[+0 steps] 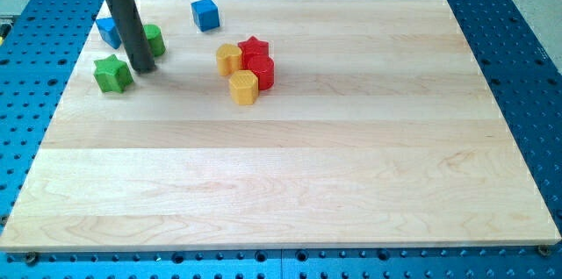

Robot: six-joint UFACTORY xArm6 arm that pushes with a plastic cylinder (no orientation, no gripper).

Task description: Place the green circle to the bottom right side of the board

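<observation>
My tip (143,70) sits near the board's (290,182) upper left corner, touching or just beside the green circle (155,40), which lies behind it toward the view's right. There is no gripper, only the rod. A green star (112,74) lies just left of the tip.

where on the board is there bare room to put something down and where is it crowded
Free: everything from the red and yellow cluster down to the board's bottom edge, plus the whole right side. Crowded: the top left, where my tip stands between the green circle and green star, blue blocks nearby.
</observation>
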